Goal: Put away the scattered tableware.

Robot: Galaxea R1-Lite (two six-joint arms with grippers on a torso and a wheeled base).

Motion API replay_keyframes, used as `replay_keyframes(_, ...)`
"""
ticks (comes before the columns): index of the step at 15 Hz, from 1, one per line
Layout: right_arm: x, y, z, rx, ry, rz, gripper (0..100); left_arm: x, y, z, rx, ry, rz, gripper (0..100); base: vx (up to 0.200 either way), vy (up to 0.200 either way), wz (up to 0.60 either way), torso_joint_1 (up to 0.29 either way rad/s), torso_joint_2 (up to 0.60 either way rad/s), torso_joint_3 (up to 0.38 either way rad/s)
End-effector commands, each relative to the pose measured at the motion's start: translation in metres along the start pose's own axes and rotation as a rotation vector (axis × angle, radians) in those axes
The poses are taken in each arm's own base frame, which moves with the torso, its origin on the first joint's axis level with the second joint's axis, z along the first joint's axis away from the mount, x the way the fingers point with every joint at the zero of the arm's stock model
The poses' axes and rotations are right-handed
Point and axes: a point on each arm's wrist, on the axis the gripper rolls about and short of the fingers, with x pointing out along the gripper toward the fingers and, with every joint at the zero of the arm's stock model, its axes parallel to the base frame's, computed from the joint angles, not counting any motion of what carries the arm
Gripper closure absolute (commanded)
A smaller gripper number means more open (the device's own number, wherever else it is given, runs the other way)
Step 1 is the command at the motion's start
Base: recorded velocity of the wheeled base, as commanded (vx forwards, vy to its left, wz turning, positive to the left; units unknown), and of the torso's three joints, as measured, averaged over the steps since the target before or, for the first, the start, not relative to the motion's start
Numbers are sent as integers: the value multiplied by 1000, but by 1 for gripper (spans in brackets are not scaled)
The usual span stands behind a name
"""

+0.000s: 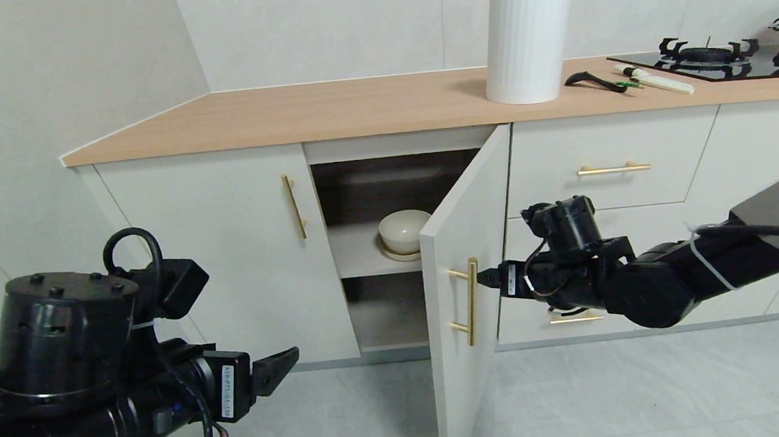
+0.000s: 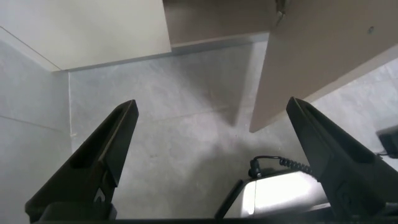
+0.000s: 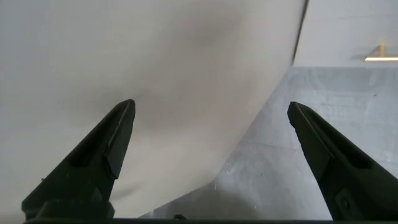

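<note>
Bench (image 1: 327,110) of pale wood runs across the far side, above a row of white units. Under its middle a cupboard (image 1: 387,177) stands open, its door (image 1: 474,350) swung out toward the near side on its right hinge. On the bench to the right of the opening stands a tall white ribbed canister (image 1: 526,41), upright. A black hob (image 1: 728,61) is set into the bench at the far right.

The left claw (image 1: 283,363) hangs low at the near left, over the grey floor (image 2: 186,124). In the left wrist view the left claw (image 2: 211,109) is spread wide with nothing between its fingers, and the door's lower corner shows beyond it. The right claw (image 1: 493,278) sits just right of the door's gold handle (image 1: 471,300), pointing at it. In the right wrist view the right claw (image 3: 211,109) is also spread wide and holds nothing, with the white door face close in front.

A cream bowl (image 1: 404,231) rests on the cupboard's upper shelf (image 1: 358,255), toward its right. A black utensil (image 1: 596,80) and a white utensil (image 1: 661,81) lie side by side on the bench between canister and hob.
</note>
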Motion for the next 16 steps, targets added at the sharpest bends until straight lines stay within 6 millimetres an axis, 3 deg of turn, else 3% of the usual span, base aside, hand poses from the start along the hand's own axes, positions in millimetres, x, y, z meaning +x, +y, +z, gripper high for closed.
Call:
replay_keyframes(1,10,-1,-5,0,15,-11,0,1,0,0,0,1,4,0,0,0,0,0,0,0)
replay_keyframes(7,19,1,-8,6,11,-15,0,1,1,-6,48,38,25,0,0,0,0,0,0,0)
replay_keyframes(16,39,7,-7,74,-82,-19,0,0,1,-4,44,29,23,0,200,0,0,4,0,1)
